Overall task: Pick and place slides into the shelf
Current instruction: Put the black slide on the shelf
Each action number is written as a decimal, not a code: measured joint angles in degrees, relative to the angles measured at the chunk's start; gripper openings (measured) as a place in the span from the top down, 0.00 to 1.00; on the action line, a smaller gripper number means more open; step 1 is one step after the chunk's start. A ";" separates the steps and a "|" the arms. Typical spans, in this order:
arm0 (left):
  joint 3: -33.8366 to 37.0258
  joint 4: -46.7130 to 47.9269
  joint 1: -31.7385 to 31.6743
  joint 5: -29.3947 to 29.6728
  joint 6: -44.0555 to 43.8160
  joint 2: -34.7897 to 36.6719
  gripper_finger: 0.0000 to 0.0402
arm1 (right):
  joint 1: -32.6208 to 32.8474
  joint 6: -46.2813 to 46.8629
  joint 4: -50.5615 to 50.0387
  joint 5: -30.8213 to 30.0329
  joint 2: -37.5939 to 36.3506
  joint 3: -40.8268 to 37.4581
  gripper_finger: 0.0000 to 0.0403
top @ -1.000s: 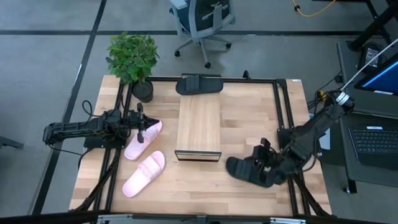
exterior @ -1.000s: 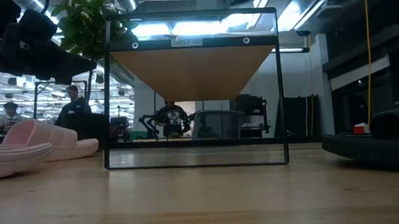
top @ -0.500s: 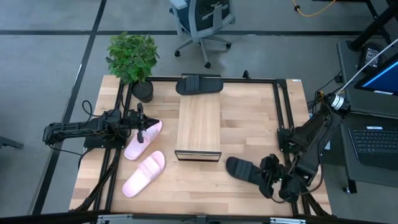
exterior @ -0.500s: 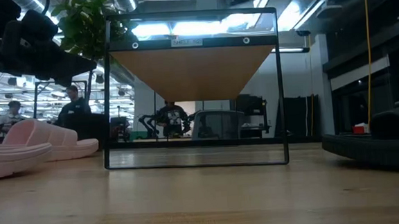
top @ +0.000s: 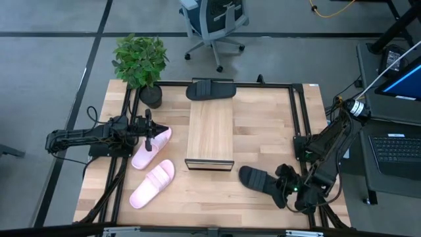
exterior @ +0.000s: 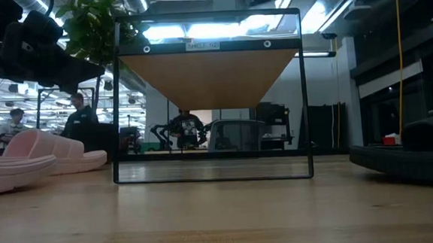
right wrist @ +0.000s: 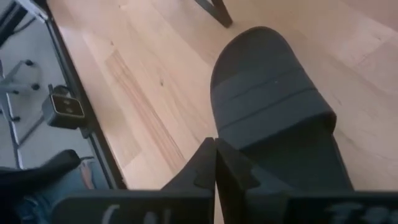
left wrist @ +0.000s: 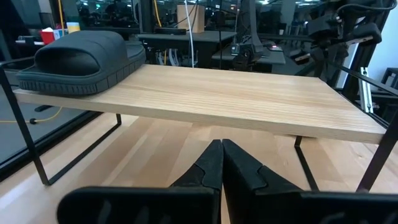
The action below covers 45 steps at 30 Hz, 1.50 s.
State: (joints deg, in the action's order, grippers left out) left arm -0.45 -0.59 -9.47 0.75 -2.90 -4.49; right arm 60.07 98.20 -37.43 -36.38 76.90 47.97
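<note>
Arms | right gripper (top: 289, 191) shut beside black slide (top: 258, 179) | left gripper (top: 150, 133) shut over pink slide (top: 152, 149)

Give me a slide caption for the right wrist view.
Shut right gripper poised just short of a black slide lying on the wooden table.

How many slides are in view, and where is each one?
4. One black slide on the shelf's far end, one black slide on the table by the right claw, two pink slides near the left claw.
</note>
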 joint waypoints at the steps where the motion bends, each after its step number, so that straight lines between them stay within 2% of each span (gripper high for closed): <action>1: 0.00 0.00 -0.01 0.00 0.00 0.00 1.00 | -0.01 1.07 -0.03 -0.01 0.00 0.00 0.99; 8: 0.00 0.01 -0.01 0.00 0.02 0.00 1.00 | -0.26 6.67 -0.02 -0.02 0.55 0.00 0.97; 17: 0.00 0.01 0.00 0.02 0.46 0.00 1.00 | -0.26 15.35 -0.12 0.03 7.65 0.00 0.96; 25: 0.00 0.00 0.00 0.02 0.46 0.00 1.00 | -0.28 20.15 0.35 -0.01 9.25 0.00 0.83; 33: 0.00 0.01 -0.01 0.02 0.46 0.00 1.00 | -1.88 20.26 0.34 -0.01 9.25 0.00 0.69; 39: 0.00 0.01 -0.01 0.02 0.48 0.00 1.00 | -3.52 20.24 0.33 2.44 9.25 0.00 0.65; 41: 0.00 0.01 0.01 0.01 0.48 0.00 1.00 | -3.82 20.25 0.31 4.49 9.25 0.00 0.65; 45: 0.00 -0.01 0.00 0.01 0.48 0.00 1.00 | -3.82 20.23 0.28 4.82 9.25 0.00 0.65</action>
State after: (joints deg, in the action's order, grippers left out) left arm -0.45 -0.60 -9.47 0.76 -2.42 -4.49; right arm 56.25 118.43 -37.15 -31.57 86.15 47.97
